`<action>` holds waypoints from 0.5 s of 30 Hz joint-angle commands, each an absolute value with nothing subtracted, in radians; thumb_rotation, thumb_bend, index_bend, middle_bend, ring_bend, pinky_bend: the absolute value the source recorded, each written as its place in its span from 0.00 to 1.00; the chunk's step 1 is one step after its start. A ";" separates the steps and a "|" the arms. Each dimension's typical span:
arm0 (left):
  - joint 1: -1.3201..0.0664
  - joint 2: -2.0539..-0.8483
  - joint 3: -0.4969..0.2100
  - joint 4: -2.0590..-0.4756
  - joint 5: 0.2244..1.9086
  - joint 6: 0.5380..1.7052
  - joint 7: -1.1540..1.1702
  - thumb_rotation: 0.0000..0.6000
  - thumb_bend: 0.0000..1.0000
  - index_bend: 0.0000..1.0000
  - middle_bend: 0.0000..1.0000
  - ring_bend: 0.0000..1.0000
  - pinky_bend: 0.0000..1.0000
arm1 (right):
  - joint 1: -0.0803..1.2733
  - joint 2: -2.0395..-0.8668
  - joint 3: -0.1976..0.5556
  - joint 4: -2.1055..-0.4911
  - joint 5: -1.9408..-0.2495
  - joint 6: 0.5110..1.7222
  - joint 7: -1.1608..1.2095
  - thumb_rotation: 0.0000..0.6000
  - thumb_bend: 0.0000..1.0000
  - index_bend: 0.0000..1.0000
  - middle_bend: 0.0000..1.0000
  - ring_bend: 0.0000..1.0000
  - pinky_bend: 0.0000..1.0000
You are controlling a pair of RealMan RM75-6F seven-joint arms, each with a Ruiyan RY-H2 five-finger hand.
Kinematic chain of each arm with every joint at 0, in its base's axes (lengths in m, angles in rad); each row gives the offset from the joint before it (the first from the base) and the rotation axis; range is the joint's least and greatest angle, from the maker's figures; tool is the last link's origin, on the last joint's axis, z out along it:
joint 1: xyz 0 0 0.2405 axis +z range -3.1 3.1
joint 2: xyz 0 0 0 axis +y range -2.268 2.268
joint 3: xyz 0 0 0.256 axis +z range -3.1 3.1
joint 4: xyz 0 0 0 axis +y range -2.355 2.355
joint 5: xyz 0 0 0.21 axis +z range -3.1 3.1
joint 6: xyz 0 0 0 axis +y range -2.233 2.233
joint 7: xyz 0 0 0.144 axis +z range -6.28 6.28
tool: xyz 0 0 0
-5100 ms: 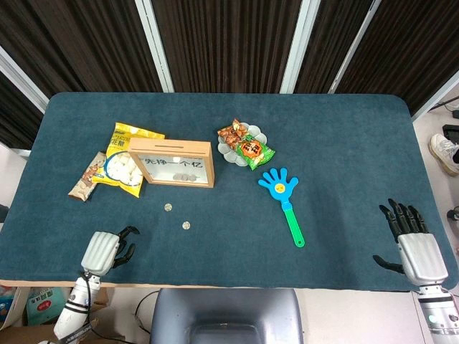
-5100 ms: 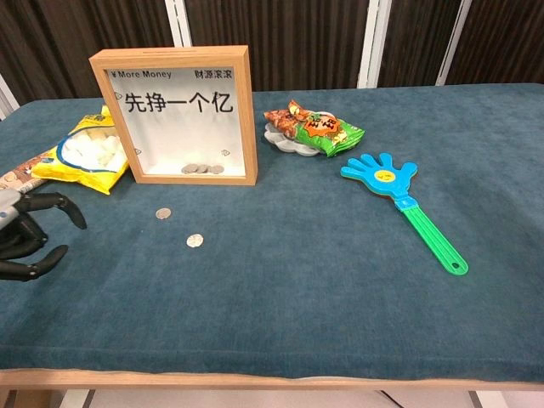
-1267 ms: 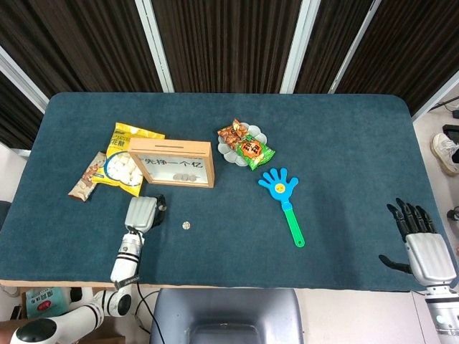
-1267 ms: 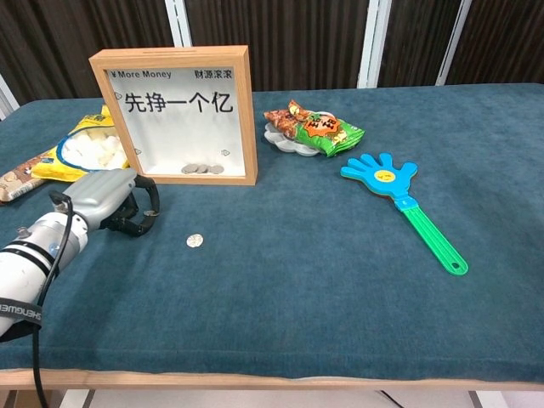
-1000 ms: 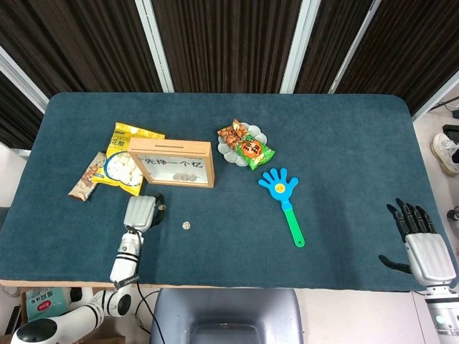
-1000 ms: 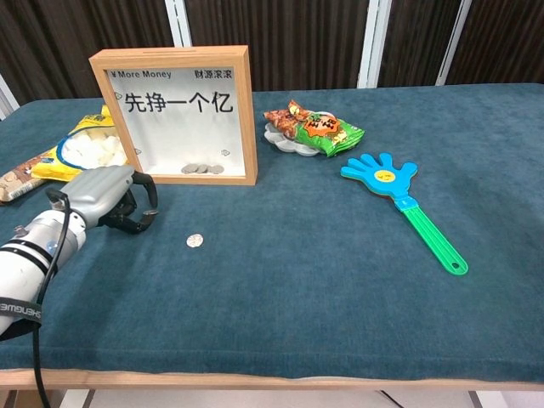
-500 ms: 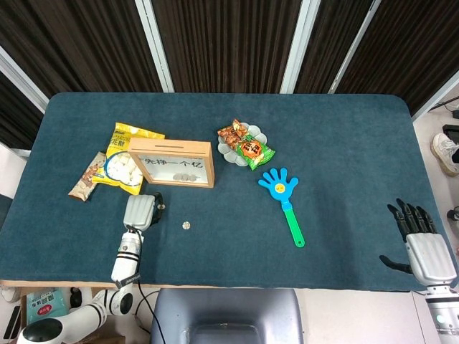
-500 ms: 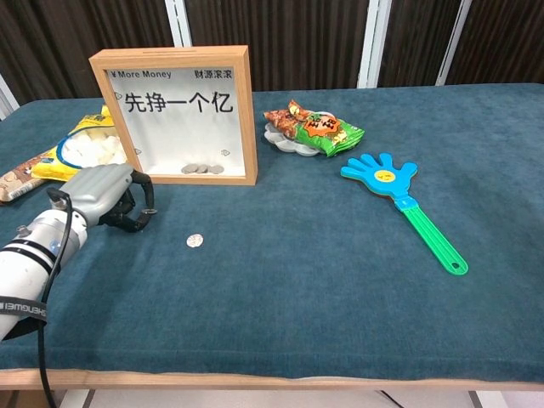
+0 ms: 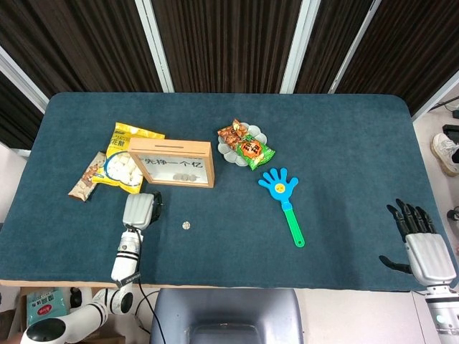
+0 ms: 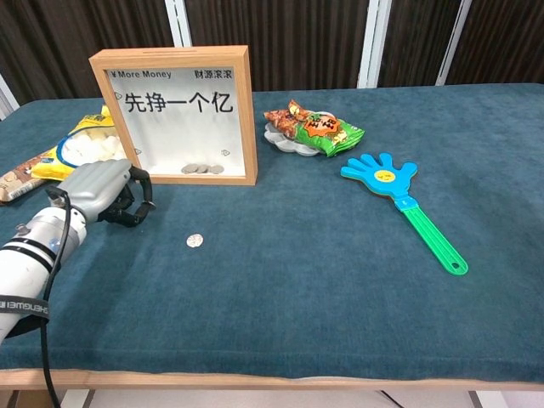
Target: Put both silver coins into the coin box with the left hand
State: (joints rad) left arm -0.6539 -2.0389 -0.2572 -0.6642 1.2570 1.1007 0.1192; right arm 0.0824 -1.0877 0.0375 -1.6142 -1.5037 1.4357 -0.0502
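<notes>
The left robot hand [image 10: 106,191] hovers low over the desk [image 10: 340,280] with its dark fingers [image 10: 136,204] curled under the palm; whether a coin sits inside that curl cannot be told. Just to its right one silver coin [image 10: 195,240] lies flat on the cloth, apart from the fingers. Behind the hand stands the wooden coin box [image 10: 183,115] (a few coins rest at the bottom of its window). Left of the box lie a yellow snack bag [image 10: 89,153] and a brown packet [image 9: 87,175]. Further right sit a plate of snack packets [image 10: 310,129] and a blue hand clapper [image 10: 404,204]. The right robot hand [image 9: 419,244] hovers at the desk's far right edge, fingers spread and holding nothing.
</notes>
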 commanded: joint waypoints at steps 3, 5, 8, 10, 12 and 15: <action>-0.652 -2.033 -0.255 -0.670 1.268 1.123 0.111 1.00 0.46 0.64 1.00 1.00 1.00 | 0.084 -1.088 0.037 -1.615 -1.504 1.432 -0.051 1.00 0.15 0.00 0.00 0.00 0.00; -0.645 -2.017 -0.250 -0.698 1.282 1.151 0.112 1.00 0.46 0.64 1.00 1.00 1.00 | 0.085 -1.088 0.037 -1.614 -1.503 1.431 -0.050 1.00 0.15 0.00 0.00 0.00 0.00; -0.626 -1.961 -0.243 -0.791 1.314 1.224 0.128 1.00 0.46 0.64 1.00 1.00 1.00 | 0.085 -1.087 0.038 -1.614 -1.502 1.430 -0.047 1.00 0.15 0.00 0.00 0.00 0.00; -0.613 -1.912 -0.247 -0.875 1.327 1.264 0.151 1.00 0.46 0.64 1.00 1.00 1.00 | 0.086 -1.086 0.038 -1.615 -1.503 1.431 -0.046 1.00 0.15 0.00 0.00 0.00 0.00; -0.603 -1.845 -0.258 -0.994 1.332 1.293 0.191 1.00 0.46 0.63 1.00 1.00 1.00 | 0.085 -1.086 0.037 -1.616 -1.505 1.431 -0.045 1.00 0.15 0.00 0.00 0.00 0.00; -0.598 -1.745 -0.285 -1.171 1.318 1.299 0.267 1.00 0.46 0.63 1.00 1.00 1.00 | 0.085 -1.085 0.035 -1.618 -1.510 1.432 -0.044 1.00 0.15 0.00 0.00 0.00 0.00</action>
